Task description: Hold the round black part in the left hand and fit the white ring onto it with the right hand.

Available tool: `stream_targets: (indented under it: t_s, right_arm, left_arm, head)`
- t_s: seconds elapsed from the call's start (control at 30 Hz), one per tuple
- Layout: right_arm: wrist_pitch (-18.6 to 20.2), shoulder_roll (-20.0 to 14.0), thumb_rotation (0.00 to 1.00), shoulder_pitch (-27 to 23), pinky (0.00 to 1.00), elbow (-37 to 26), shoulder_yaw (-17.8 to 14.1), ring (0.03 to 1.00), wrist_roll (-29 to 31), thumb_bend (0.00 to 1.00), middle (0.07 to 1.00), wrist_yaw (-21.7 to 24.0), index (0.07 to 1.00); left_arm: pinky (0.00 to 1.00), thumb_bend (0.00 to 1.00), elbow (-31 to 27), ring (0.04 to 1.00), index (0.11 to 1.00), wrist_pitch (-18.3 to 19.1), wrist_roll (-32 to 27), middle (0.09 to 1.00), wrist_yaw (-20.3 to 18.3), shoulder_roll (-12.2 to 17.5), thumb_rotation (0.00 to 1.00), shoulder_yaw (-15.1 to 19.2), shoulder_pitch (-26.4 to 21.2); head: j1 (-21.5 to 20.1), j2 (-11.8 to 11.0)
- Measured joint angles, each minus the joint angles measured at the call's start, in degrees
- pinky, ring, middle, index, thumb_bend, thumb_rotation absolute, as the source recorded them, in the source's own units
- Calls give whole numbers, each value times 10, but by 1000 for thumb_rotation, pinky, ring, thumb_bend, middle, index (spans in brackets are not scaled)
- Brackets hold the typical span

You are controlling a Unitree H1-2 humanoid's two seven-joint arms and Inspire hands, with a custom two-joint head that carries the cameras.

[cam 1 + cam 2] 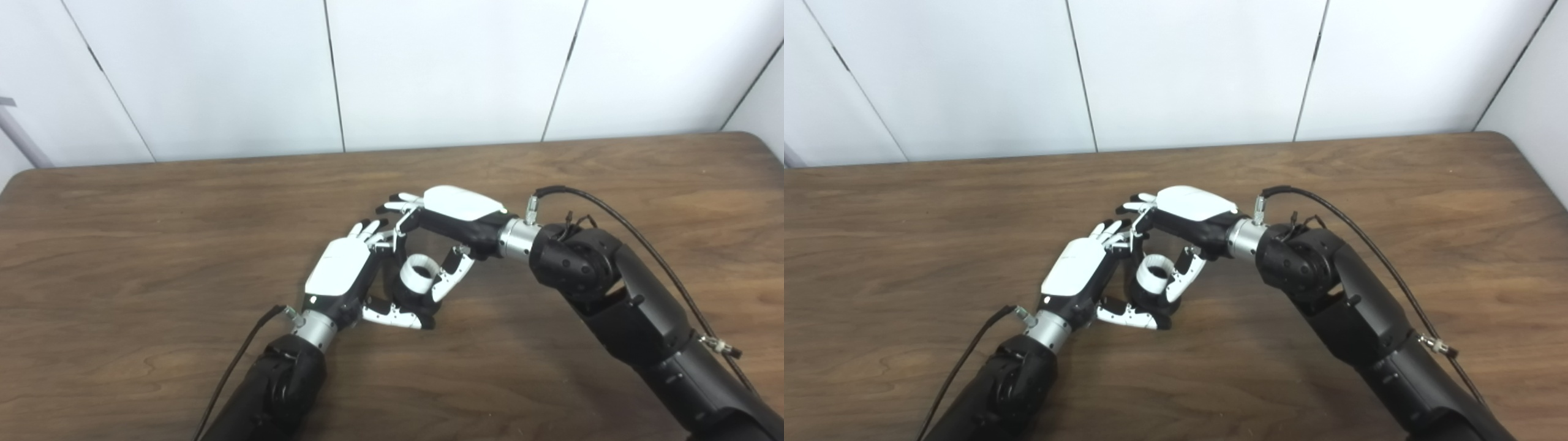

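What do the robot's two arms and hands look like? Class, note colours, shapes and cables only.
Both arms are bulky matte black with silver metal wrist cuffs. The left hand and right hand have glossy white back plates over black palms, with white-and-black fingers. A thin black cable loops along the right arm; another trails from the left wrist.

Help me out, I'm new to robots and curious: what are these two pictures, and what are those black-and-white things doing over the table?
Both pictures show one moment, taken by two cameras side by side on a humanoid robot's head, looking down at a wooden table. The two black arms entering from the bottom end in mechanical hands. The left hand and the right hand meet at the middle. Between them sits a white ring on the round black part, which is mostly hidden. The left hand holds the part from the left; the right hand's thumb touches the ring.
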Motion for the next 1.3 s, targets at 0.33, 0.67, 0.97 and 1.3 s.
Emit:
stream_targets:
  t_s: [0.33, 0.67, 0.97, 1.3]
  right_arm:
    - [14, 0, 262, -1, 947, -2, 2, 1000, -1, 902, 973, 13, 596]
    - [28, 1, 399, -1, 969, -8, 11, 1000, -5, 1000, 1000, 46, 856]
    - [28, 1, 398, 0, 979, -8, 11, 1000, -5, 1000, 1000, 47, 906]
    - [39, 1, 443, 3, 999, -11, 1, 1000, 1, 1000, 1000, 48, 993]
  left_arm:
    - [1000, 520, 0, 961, 480, 3, 0, 846, 0, 0, 47, -2, -1]
    - [1000, 520, 9, 955, 479, -3, -2, 843, 6, -2, 48, -5, -4]
    - [1000, 520, 10, 957, 479, -4, -2, 845, 7, -2, 48, -5, -5]
    - [1000, 520, 22, 956, 479, -15, -3, 845, 7, -2, 47, -6, -13]
  head:
    - [-1, -5]
    - [-1, -8]
    - [-1, -9]
    - [-8, -28]
